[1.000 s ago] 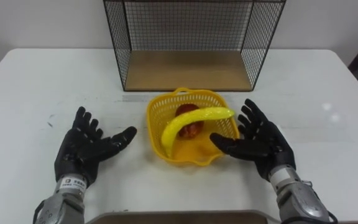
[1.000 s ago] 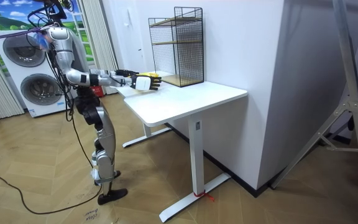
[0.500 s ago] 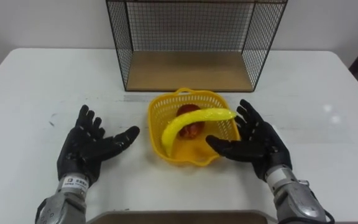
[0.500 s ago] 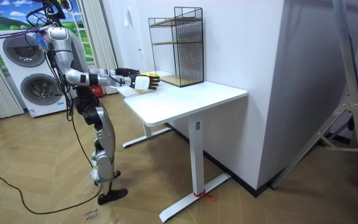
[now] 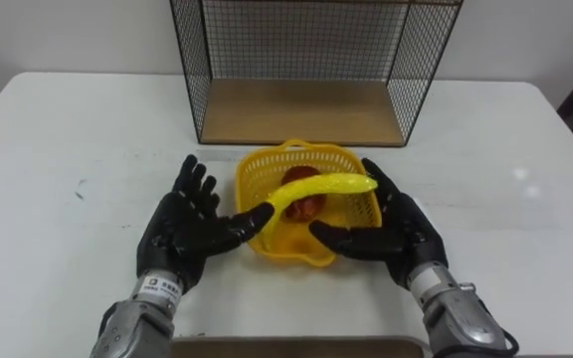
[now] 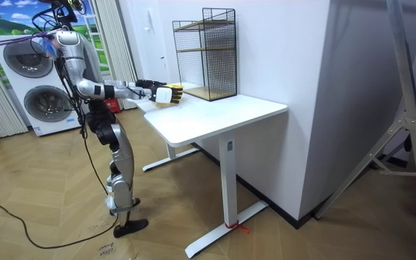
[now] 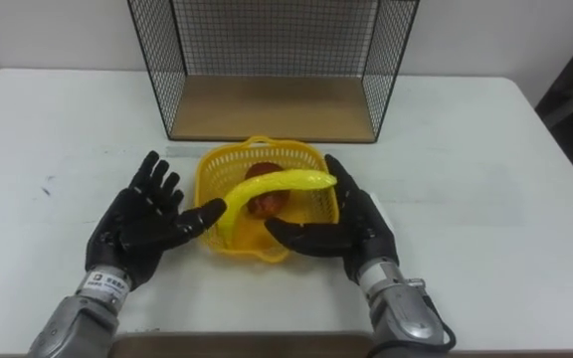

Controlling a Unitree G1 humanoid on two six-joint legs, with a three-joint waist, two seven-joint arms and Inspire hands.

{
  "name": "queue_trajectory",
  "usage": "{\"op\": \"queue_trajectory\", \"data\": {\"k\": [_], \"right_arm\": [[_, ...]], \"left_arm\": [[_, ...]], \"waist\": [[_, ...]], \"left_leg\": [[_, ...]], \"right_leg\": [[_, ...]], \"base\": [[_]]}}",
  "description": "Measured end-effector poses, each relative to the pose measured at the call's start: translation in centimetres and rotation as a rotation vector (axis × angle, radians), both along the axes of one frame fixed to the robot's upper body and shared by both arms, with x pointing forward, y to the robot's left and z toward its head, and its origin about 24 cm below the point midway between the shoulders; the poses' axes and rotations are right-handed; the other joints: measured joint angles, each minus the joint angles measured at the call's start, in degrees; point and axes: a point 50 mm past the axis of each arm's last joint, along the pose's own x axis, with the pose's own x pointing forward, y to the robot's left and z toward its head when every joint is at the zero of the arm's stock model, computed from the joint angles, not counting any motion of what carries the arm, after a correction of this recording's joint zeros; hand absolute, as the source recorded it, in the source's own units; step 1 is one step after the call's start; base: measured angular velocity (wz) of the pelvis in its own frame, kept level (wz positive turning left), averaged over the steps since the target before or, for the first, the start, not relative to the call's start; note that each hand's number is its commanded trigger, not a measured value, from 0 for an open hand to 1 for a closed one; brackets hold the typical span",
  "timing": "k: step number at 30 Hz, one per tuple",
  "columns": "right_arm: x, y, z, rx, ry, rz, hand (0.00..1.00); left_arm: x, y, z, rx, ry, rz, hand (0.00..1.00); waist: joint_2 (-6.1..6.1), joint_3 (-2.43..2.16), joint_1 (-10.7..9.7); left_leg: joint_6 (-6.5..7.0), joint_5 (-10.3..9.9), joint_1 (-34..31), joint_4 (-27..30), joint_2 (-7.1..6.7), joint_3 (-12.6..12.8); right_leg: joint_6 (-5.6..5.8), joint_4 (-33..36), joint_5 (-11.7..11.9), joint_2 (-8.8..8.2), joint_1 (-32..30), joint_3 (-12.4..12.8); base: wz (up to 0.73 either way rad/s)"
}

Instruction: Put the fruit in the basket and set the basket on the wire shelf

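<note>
basket (image 5: 255, 177): frame centre, banana (image 5: 316, 187) + red fruit (image 5: 309, 207) inside; wire shelf (image 5: 306, 109) above.
hands: left hand (image 5: 182, 234), right hand (image 5: 401, 234) fingers spread, flanking it, gripping nothing.
handling: prob. light, bendy plastic; take by both sides.

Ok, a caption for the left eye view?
Open left hand and open right hand flank the basket holding a banana and red fruit, before the wire shelf on the table.
</note>
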Motion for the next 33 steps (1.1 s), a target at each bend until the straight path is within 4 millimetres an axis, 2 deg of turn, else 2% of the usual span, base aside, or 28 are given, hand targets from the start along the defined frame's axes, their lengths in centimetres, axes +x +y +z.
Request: {"op": "queue_trajectory", "data": {"k": [13,20,22,33], "right_arm": [[0.0,0.6,0.0,0.007,-0.002,0.035,0.00],[0.1,1.3,0.1,0.016,-0.007,0.046,0.00],[0.1,1.3,0.2,0.018,-0.011,0.047,0.00],[0.1,1.5,0.3,0.023,-0.016,0.048,0.00]], "left_arm": [[-0.2,-1.8,-0.6,-0.024,0.020,-0.080,0.00],[-0.3,-1.7,-0.8,-0.021,0.026,-0.079,0.00],[-0.3,-1.7,-0.8,-0.021,0.025,-0.079,0.00],[-0.2,-1.8,-0.8,-0.022,0.023,-0.079,0.00]], "waist": [[-0.29,-0.08,-0.30],[-0.31,-0.14,-0.21],[-0.27,-0.28,-0.23],[0.07,-0.32,-0.32]], "left_leg": [[-0.02,0.00,-0.06,-0.38,0.02,0.45],[-0.01,0.00,-0.45,-0.49,0.09,1.53],[-0.01,0.00,-0.88,-0.46,0.11,1.65],[-0.01,0.00,-0.94,-0.07,0.14,1.83]], "right_leg": [[-0.06,0.07,0.04,0.13,-0.46,0.20],[-0.13,0.16,0.10,0.15,-1.39,1.02],[-0.14,0.31,0.12,0.16,-1.88,1.17],[-0.15,0.62,0.12,0.13,-2.31,1.43]], "base": [[0.00],[-0.07],[-0.04],[0.00]]}}
